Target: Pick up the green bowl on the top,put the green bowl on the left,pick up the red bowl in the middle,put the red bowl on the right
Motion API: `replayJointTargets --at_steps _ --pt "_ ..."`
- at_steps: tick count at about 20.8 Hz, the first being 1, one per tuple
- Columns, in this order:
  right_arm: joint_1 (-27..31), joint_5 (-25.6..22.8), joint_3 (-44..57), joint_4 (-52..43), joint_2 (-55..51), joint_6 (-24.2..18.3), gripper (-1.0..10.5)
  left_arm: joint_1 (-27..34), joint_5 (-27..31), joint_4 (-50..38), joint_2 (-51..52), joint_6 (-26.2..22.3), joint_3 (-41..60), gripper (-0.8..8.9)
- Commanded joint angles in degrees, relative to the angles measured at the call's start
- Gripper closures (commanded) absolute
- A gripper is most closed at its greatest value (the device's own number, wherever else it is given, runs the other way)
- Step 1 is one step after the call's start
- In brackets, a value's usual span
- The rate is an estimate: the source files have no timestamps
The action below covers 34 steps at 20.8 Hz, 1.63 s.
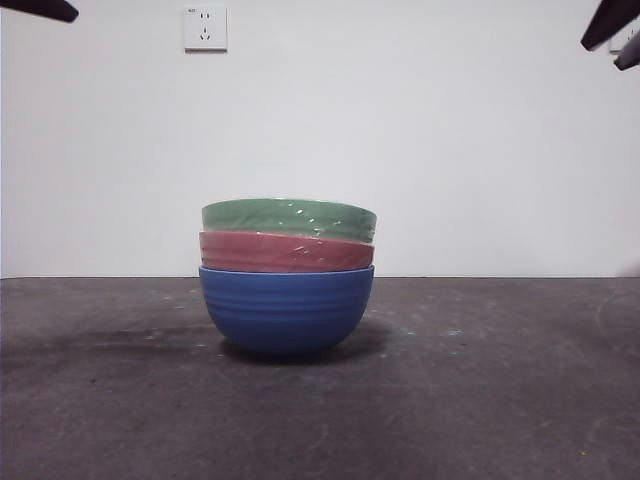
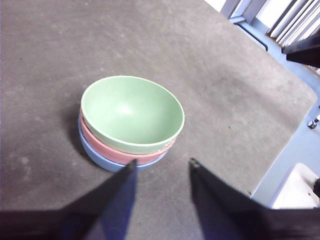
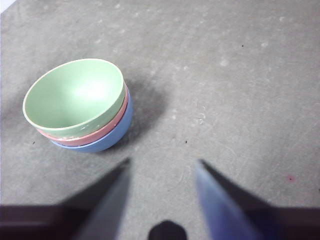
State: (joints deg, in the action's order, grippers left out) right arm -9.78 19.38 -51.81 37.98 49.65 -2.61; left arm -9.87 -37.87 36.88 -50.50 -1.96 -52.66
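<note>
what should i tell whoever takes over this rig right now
Left gripper: open, holding nothing, raised above the table near the stack.
Right gripper: open, holding nothing, also raised, a little off from the stack.
Stack: green bowl on top, nested in the red bowl, which sits in the blue bowl on the dark table.
Done: nothing yet; all three bowls are stacked.
Left: lift the green bowl and set it on the left, then lift the red bowl and set it on the right.

A blue bowl (image 1: 286,312) is sitting upright on the dark grey table (image 1: 500,400). A white wall socket (image 1: 205,28) is hanging on the pale wall (image 1: 480,150) behind.
</note>
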Motion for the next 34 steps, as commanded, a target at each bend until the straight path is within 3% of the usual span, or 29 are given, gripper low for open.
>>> replayJointTargets --at_steps 1,4,7,11,14,19,27,34 --pt "-0.09 0.04 -0.09 -0.15 -0.04 -0.04 6.6 -2.6 0.37 -1.55 -1.77 0.42 -0.02 4.67" --pt "-0.09 0.09 -0.09 -0.17 -0.02 0.17 6.6 -7.56 1.51 -2.03 -7.98 -0.02 -3.06 4.67" --pt "-0.09 0.11 -0.09 -0.15 -0.02 0.15 6.6 -12.7 5.2 2.73 -17.05 -6.03 -11.02 4.67" --pt "-0.09 0.09 -0.09 -0.15 -0.02 0.15 6.6 -19.93 15.72 12.2 -30.6 -15.47 -24.92 4.67" --pt "-0.09 0.04 -0.09 -0.15 -0.02 0.15 6.6 -23.74 19.69 13.9 -38.66 -17.46 -31.41 4.67" --pt "-0.09 0.02 -0.09 -0.15 0.07 0.11 6.6 -27.04 20.09 15.13 -47.54 -19.06 -33.73 4.67" --pt "-0.07 0.0 -0.09 -0.13 1.31 0.11 6.6 -28.7 24.7 15.91 -51.58 -20.83 -33.73 4.81" --pt "-0.07 -0.02 -0.09 -0.15 1.38 0.07 6.6 -28.7 25.59 16.59 -51.65 -25.16 -33.73 8.25"
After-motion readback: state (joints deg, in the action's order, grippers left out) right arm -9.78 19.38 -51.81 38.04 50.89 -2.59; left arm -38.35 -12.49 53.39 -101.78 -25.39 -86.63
